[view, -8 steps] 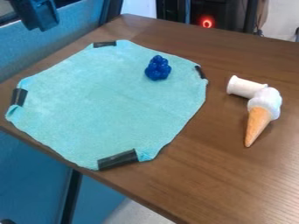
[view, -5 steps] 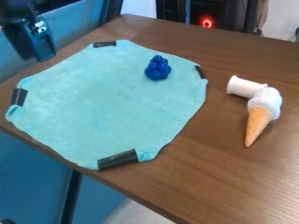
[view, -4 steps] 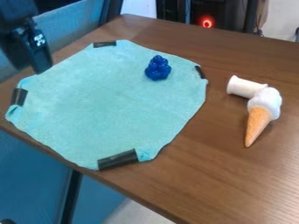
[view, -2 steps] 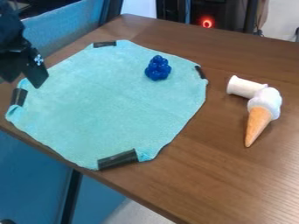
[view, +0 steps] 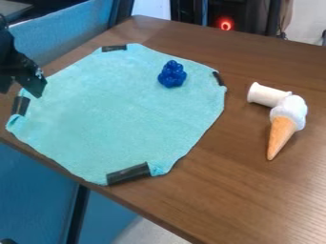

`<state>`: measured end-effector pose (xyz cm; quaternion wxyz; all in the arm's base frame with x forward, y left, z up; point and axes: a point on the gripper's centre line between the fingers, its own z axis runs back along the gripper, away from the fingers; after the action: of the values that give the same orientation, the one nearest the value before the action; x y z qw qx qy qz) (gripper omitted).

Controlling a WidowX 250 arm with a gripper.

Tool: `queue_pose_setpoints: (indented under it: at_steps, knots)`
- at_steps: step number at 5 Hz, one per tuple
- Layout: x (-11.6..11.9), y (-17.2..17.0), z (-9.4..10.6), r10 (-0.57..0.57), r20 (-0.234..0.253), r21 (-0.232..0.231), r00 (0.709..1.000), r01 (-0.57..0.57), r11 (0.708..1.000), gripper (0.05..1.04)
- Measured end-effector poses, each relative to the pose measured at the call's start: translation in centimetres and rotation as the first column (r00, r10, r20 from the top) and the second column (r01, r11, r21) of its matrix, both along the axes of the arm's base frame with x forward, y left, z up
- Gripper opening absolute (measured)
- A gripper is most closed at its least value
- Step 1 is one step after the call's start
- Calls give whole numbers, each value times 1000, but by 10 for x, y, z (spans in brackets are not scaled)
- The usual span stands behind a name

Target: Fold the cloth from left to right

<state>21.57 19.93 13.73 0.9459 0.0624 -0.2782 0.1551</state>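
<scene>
Cloth (view: 121, 114), qty. 1. Blk. tape strips (view: 128, 174), qty. 4 total. Blue knobbly cluster (view: 172, 74), qty. 1. Wht. cylinder (view: 266, 95), qty. 1. Ice-cream cone (view: 283, 128), qty. 1. Brn. table (view: 255, 190), qty. 1. Blk. robot arm (view: 7, 55), qty. 1, w/ gripper (view: 22, 89), qty. 1. Red light (view: 226, 24) in bkgd., qty. 1. Loose items, i.e., cluster, cylinder & cone: 3 pcs. total, 1 ea. per type.
</scene>
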Motion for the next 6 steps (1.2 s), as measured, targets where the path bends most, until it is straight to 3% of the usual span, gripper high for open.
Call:
queue_pose_setpoints:
  at_steps: [1,2,4,5,6]
  knots:
    - [-2,15,-11,69,64,32,996,-71,997,999]
    - [-3,22,-21,118,120,31,986,-122,992,999]
    - [-9,33,-47,174,172,35,970,-182,983,999]
    - [-11,35,-52,180,161,30,970,-187,982,964]
    - [-10,39,-56,194,152,25,969,-200,979,689]
